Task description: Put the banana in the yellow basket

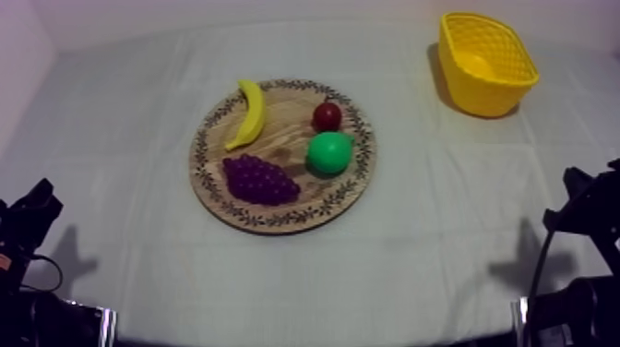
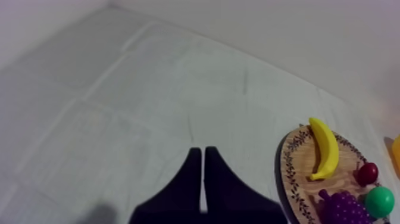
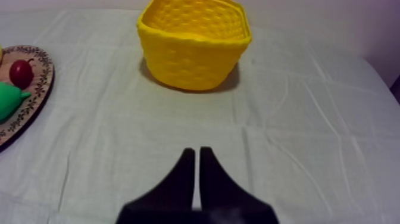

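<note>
The banana [image 1: 247,113], plain bright yellow and curved, lies near the wooden board's [image 1: 277,220] rim, well apart from the yellow basket [image 1: 480,92]. Creased grey-white cloth [image 1: 415,258], pale wall [image 1: 18,55]. The left gripper [image 2: 203,156] and right gripper [image 3: 197,156] are closed, holding nothing.

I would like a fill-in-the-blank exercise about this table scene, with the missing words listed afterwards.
1. The wooden board carries ____ toy fruits.
2. The banana lies on the board and is not yet in the ____ basket.
3. The pear, next to the grapes, is ____ in colour.
4. The left gripper and the right gripper hold nothing; both are ____.

Missing words: four; yellow; green; shut.
</note>
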Motion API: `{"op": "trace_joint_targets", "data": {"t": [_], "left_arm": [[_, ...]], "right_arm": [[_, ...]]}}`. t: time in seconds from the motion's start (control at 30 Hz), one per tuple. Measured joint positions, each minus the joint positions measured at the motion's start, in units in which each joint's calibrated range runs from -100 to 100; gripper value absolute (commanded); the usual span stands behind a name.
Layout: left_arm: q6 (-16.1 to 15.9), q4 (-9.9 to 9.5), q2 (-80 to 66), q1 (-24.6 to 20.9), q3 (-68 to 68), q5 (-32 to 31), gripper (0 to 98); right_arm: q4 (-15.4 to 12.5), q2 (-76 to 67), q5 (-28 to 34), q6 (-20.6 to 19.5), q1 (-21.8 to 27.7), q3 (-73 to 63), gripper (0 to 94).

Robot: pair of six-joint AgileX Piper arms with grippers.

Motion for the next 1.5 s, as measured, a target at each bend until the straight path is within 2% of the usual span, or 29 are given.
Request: {"op": "trace_joint_targets", "data": {"t": [0.9, 1.33, 1.4, 1.5], "left_arm": [[0.0, 0.0, 0.0, 0.0, 0.0, 0.0, 0.1], [0.0, 0.0, 0.0, 0.0, 0.0, 0.0, 0.1], [0.0, 0.0, 0.0, 0.0, 0.0, 0.0, 0.1], [0.0, 0.0, 0.0, 0.0, 0.0, 0.0, 0.1]], "right_arm": [[0.0, -0.04, 0.0, 0.09, 0.0, 0.0, 0.6], [0.0, -0.04, 1.24, -6.15, 0.27, -0.3, 0.5], [-0.72, 0.15, 3.82, -6.43, 0.66, -1.02, 0.5], [-3.45, 2.24, 7.05, -5.89, 0.66, -3.47, 0.5]]}}
